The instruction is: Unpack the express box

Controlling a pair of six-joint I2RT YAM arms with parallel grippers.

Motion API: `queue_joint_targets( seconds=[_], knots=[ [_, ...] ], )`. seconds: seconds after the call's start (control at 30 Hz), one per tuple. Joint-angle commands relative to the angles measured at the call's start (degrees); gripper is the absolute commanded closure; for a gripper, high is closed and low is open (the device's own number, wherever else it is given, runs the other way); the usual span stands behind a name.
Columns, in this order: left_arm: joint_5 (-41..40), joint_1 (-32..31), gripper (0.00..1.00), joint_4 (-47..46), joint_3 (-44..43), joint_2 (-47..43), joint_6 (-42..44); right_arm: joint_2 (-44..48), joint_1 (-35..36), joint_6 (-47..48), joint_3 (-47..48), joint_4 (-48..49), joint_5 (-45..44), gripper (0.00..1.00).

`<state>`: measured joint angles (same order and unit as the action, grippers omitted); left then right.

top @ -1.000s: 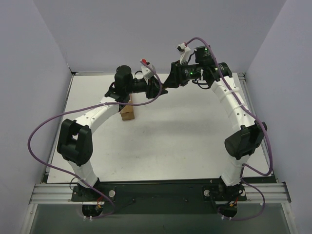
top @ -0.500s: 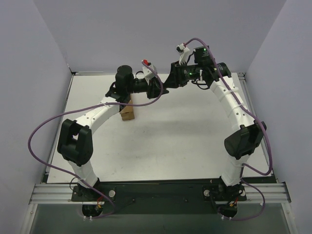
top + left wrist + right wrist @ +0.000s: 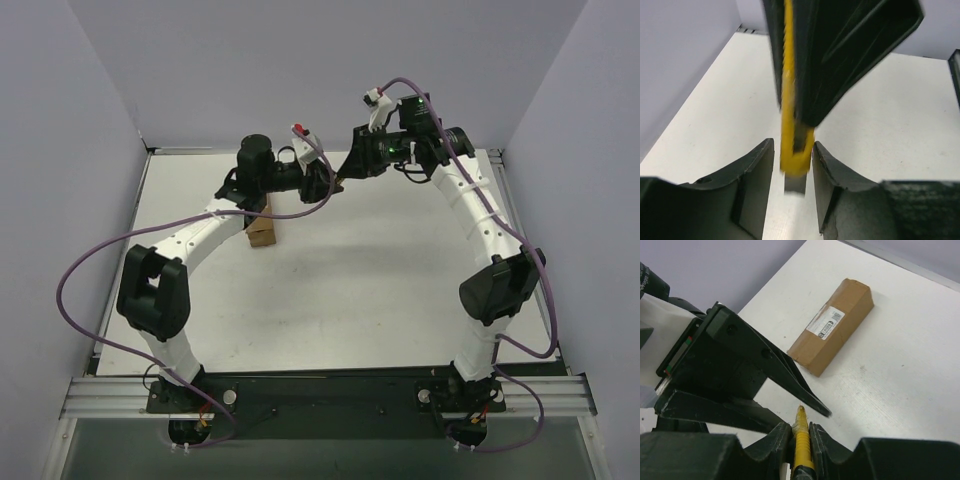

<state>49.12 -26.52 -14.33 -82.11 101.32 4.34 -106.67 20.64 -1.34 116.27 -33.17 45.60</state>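
Above the table [image 3: 380, 280], right end effector [image 3: 800, 429] has clamped the knife [image 3: 803, 452].

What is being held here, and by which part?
The slim yellow-black utility knife, pinched along its body in the right claw; its other end lies inside the left claw, grip unclear.

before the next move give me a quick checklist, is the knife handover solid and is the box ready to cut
1. right claw clamped on the utility knife: ok.
2. left claw clear of the knife: cannot tell; the knife tip sits inside it, with only a sliver of gap on one side.
3. blade extended: yes, a short bit shows in the left wrist view.
4. express box lying flat on the table, label up, nothing on it: ok.
5. box opened: not ok; it looks sealed.
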Motion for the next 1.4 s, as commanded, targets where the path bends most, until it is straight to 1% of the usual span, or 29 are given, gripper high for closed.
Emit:
queue_joint_targets(
  seconds=[0.0,0.07,0.1,0.13,0.17,0.2,0.23,0.27,0.3,0.33,0.37,0.4,0.43,0.5,0.57,0.63,0.7,0.83,0.93,1.03,1.07,1.13,1.23,1.27,1.37],
  knots=[
    [-4.3,5.7,0.52,5.8,2.3,-4.5,2.5,0.6,-3.6,-0.2,3.3,-0.2,-3.6,1.00],
    [-5.7,8.7,0.48,6.6,3.8,-7.4,2.1,1.0,-4.6,-0.1,2.8,0.1,-5.9,1.00],
    [-6.9,11.4,0.48,8.3,4.7,-8.2,2.3,1.7,-4.8,0.9,2.4,0.1,-6.8,1.00],
    [-8.3,12.6,0.49,9.4,4.9,-9.5,2.5,2.2,-4.9,0.8,1.2,0.2,-8.0,1.00],
    [-11.6,13.8,0.49,10.4,5.1,-9.9,3.7,2.5,-5.1,2.5,0.5,0.4,-9.1,1.00],
    [-13.6,16.0,0.53,12.0,5.5,-10.1,4.4,3.1,-5.2,2.8,-0.2,0.5,-11.3,1.00],
    [-15.4,16.8,0.57,12.4,5.9,-9.8,4.9,3.3,-5.3,3.3,-0.6,0.6,-12.0,1.00],
    [-18.3,18.4,0.74,12.0,6.2,-8.7,5.7,3.7,-5.6,3.4,-1.6,0.7,-13.8,1.00],
    [-20.1,18.9,1.00,11.9,6.0,-7.9,6.9,3.7,-5.7,3.4,-2.0,0.8,-14.5,1.00],
    [-23.5,19.3,1.00,11.9,5.6,-6.8,7.7,3.7,-6.0,3.4,-2.0,0.9,-15.1,1.00],
    [-24.5,19.8,1.00,11.8,4.6,-4.1,8.6,3.4,-6.0,3.4,-1.9,0.9,-15.2,1.00],
    [-25.6,19.9,1.00,12.4,3.5,-2.5,12.0,3.2,-6.0,3.3,-1.7,0.9,-15.2,1.00],
    [-27.0,20.0,1.00,14.2,2.5,-0.9,13.6,3.0,-6.0,3.2,-1.1,0.9,-15.2,1.00],
    [-29.2,20.7,1.00,16.6,1.4,2.6,15.2,2.7,-5.8,3.0,-0.7,0.9,-15.1,1.00],
    [-31.2,21.6,1.00,16.0,2.4,3.9,14.5,2.3,-5.7,3.1,-0.5,0.9,-15.2,1.00],
    [-32.3,22.3,1.00,15.2,5.1,4.0,14.0,2.6,-5.7,3.5,-1.2,0.9,-15.5,1.00],
    [-33.0,22.4,1.00,12.2,6.9,4.0,13.7,3.0,-5.7,3.9,-2.0,0.9,-16.0,1.00],
    [-34.2,22.1,1.00,12.7,7.0,4.9,12.7,3.8,-5.6,4.5,-4.2,0.9,-16.5,1.00],
    [-32.7,22.0,1.00,13.5,7.9,4.9,12.9,3.7,-5.6,4.8,-4.8,0.9,-16.1,1.00],
    [-30.8,20.7,1.00,14.2,8.7,5.4,14.9,3.1,-5.5,4.9,-4.8,1.0,-15.6,1.00],
    [-30.8,20.2,1.00,16.5,8.6,5.6,16.3,3.1,-5.5,4.9,-4.7,1.1,-15.5,1.00],
    [-30.4,19.1,1.00,17.8,8.7,6.3,16.7,2.9,-5.6,4.9,-4.6,1.0,-15.3,1.00],
    [-28.9,16.9,1.00,18.5,9.3,6.2,16.8,2.7,-5.7,4.8,-4.8,1.1,-15.0,1.00],
    [-28.3,15.2,1.00,18.6,9.9,6.0,16.8,2.6,-5.5,4.7,-4.8,1.1,-14.8,1.00],
    [-24.8,12.6,1.00,19.1,10.7,5.1,17.6,2.3,-5.5,4.6,-4.9,1.1,-14.1,1.00]
  ],
)
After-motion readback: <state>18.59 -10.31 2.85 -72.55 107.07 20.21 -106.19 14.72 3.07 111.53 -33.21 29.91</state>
